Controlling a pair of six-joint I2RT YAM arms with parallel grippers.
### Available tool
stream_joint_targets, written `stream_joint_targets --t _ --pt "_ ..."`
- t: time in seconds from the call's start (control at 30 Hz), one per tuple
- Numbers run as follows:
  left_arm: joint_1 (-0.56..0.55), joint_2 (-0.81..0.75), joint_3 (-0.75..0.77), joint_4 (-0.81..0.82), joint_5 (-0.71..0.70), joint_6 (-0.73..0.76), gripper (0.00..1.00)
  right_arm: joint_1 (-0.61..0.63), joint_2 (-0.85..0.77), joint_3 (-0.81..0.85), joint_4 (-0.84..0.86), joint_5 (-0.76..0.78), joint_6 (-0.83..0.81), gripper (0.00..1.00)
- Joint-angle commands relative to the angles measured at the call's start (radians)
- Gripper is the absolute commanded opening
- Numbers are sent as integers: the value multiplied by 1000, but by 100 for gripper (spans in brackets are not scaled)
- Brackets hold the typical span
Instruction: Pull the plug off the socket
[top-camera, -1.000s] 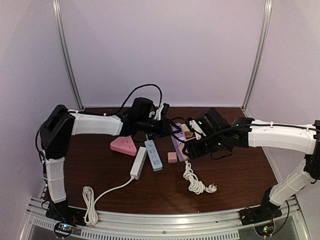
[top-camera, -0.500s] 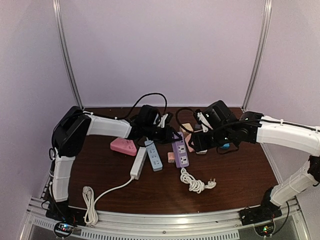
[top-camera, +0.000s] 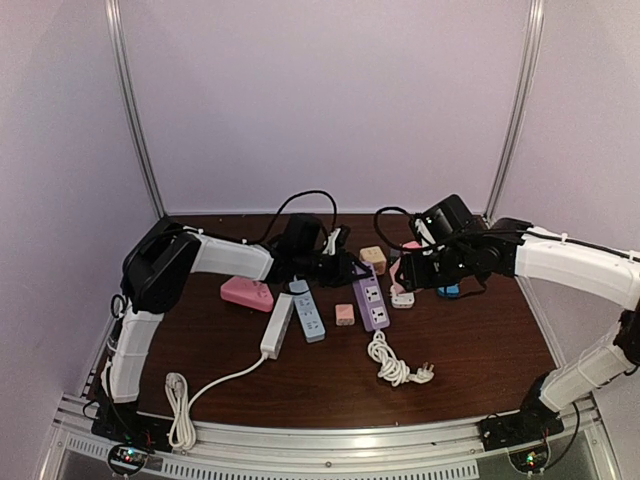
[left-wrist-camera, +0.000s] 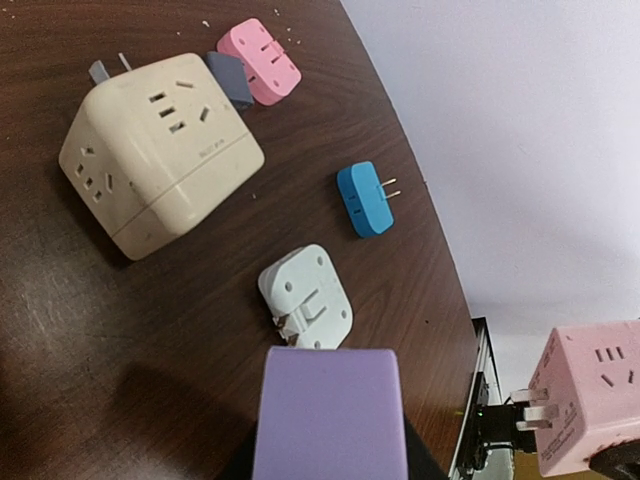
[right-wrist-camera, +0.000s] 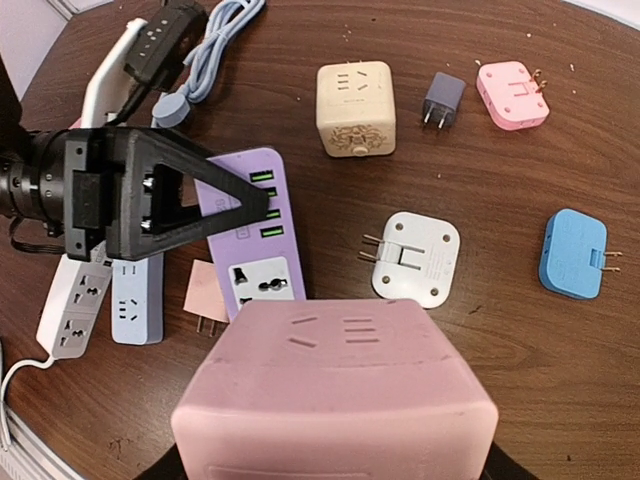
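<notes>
My right fingers are almost wholly hidden behind the pink cube plug (right-wrist-camera: 335, 400) in the right wrist view. Only dark slivers show at the bottom corners, yet the right gripper (top-camera: 408, 272) is plainly clamped around it. In the left wrist view that cube is cut off by the frame edge at 4 o'clock, its prongs bare and pointing toward the purple strip (top-camera: 371, 305), apart from it. My left gripper (top-camera: 348, 270) is clenched on that strip's far end, which blocks the middle of its own camera's bottom edge.

The purple strip lies near the middle of the table (top-camera: 480, 350), running 12 to 6, with the cube at its 2 o'clock. The table's back edge sits close behind both grippers at 12. Bare wood shows at 4 to 5 o'clock.

I count:
- three long strips: purple, pale blue strip (top-camera: 308, 310), white strip (top-camera: 277, 325)
- three cubes: two pink and one beige cube (right-wrist-camera: 355, 108)
- three flat adapters: pink adapter (right-wrist-camera: 512, 95), white adapter (right-wrist-camera: 417, 257), blue adapter (right-wrist-camera: 572, 253)
- one grey charger (right-wrist-camera: 443, 100)
- one triangular pink socket (top-camera: 247, 292)
- two white cables: coiled cable (top-camera: 395, 365), near cable (top-camera: 180, 405)
</notes>
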Motion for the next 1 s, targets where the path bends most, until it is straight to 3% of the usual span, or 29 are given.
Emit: stream_joint_targets --t 0.0,0.53,0.97 --pt "-2 39 -20 -48 -66 47 20 -45 -4 -37 44 -20 25 16" --pt "19 58 -29 -161 -115 113 52 -188 23 -145 133 -137 90 17" --pt "19 98 102 -311 -107 179 79 -252 17 -246 200 -206 118 18"
